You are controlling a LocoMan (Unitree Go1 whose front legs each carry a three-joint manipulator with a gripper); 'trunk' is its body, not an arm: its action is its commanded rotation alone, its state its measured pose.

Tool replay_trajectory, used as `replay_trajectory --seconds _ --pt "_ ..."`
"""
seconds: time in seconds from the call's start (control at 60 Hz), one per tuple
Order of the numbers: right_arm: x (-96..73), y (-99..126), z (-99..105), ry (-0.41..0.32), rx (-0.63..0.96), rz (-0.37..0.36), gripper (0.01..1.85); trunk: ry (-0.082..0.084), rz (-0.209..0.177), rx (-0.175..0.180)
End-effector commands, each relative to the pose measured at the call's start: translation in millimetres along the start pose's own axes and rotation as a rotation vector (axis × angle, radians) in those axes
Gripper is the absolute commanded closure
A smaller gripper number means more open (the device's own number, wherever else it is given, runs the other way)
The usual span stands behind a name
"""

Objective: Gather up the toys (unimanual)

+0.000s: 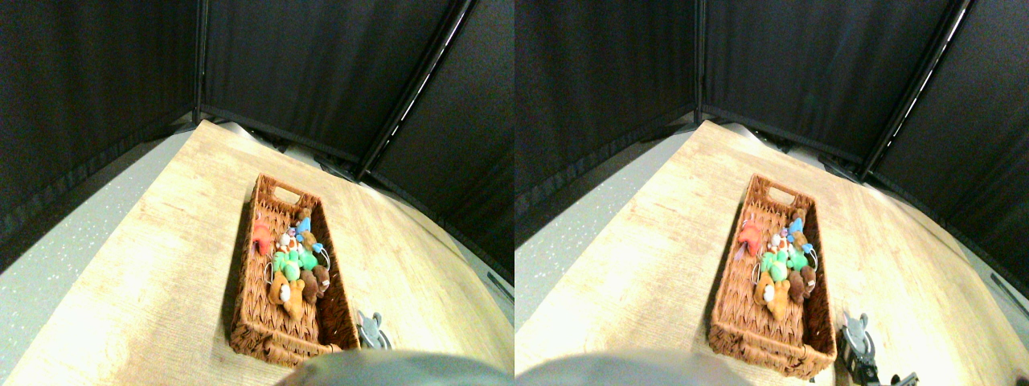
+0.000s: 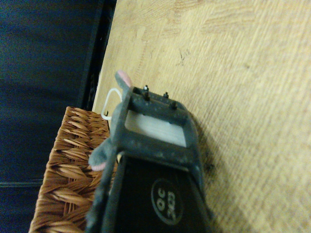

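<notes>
Several toys lie in a heap inside the brown wicker basket [image 1: 256, 318]: a red one [image 1: 262, 236], a blue one [image 1: 304, 227], a green one [image 1: 293, 260], an orange one [image 1: 283, 294] and a brown one [image 1: 319, 280]. A grey toy [image 1: 370, 328] with rounded ears rests on the table just right of the basket's near corner. In the wrist view this grey toy [image 2: 103, 154] with pink ear linings and a white loop lies pressed along the side of my right gripper [image 2: 132, 97]. The jaw's dark frame covers most of the toy. The basket's woven rim [image 2: 68, 165] is right beside it.
The basket sits lengthwise on a light wooden table [image 1: 161, 265], a handle slot at its far end. Black curtain panels [image 1: 321, 72] wall off the back and sides. Grey speckled floor [image 1: 56, 257] runs along the table's left edge.
</notes>
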Motion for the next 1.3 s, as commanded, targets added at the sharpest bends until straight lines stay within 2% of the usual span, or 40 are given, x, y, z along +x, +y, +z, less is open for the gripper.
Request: replay_trajectory --seconds 0.017,0.267,0.317,0.35,0.383,0.417,0.467,0.517,0.633,0.7,0.733,0.767,0.783,0.833,0.867,0.933,1.083,1.117,1.217,1.25,1.3 --pt "2.3 4 3 -0.017 -0.038 0.006 1.77 0.019 0.01 -0.006" --pt "-1.1 27 2 -0.044 -0.08 0.075 1.8 0.007 0.004 -0.002" --pt "-5.6 41 -1 -0.051 -0.086 0.089 1.8 0.006 0.002 -0.002" --pt "-5.8 49 -2 -0.05 -0.082 0.105 1.8 -0.002 0.001 -0.003" --pt "-5.8 54 -3 -0.051 -0.117 0.117 1.8 -0.004 0.001 -0.004" --pt "-4.1 69 -6 -0.032 -0.149 0.152 1.8 -0.011 0.001 -0.007" --pt "-4.9 79 -8 -0.049 -0.187 0.169 1.8 -0.014 0.001 -0.009" --pt "-3.5 94 -9 -0.005 -0.253 0.214 1.8 -0.02 0.003 -0.015" --pt "2.8 119 -14 0.057 -0.294 0.277 1.8 -0.028 0.008 -0.027" --pt "2.9 134 -19 0.06 -0.282 0.293 1.8 -0.03 0.01 -0.03" --pt "2.7 146 -27 0.087 -0.289 0.322 1.8 -0.033 0.013 -0.036" --pt "2.7 146 -27 0.087 -0.289 0.322 1.8 -0.034 0.014 -0.039" --pt "0.3 154 -32 0.088 -0.266 0.319 1.8 -0.036 0.016 -0.044" --pt "-0.9 162 -36 0.096 -0.293 0.332 1.8 -0.039 0.019 -0.051" --pt "-1.0 168 -40 0.099 -0.334 0.366 1.8 -0.04 0.02 -0.053" --pt "-4.5 180 -48 0.101 -0.375 0.376 1.8 -0.044 0.026 -0.064" --pt "-7.6 195 -62 0.131 -0.408 0.389 1.8 -0.051 0.037 -0.084" --pt "-7.9 199 -67 0.163 -0.41 0.386 1.8 -0.054 0.041 -0.089" --pt "-7.6 203 -76 0.167 -0.407 0.391 1.8 -0.057 0.049 -0.1" --pt "-5.7 205 -82 0.217 -0.421 0.396 1.8 -0.058 0.055 -0.107" --pt "-3.3 206 -87 0.248 -0.435 0.401 1.8 -0.059 0.06 -0.114"
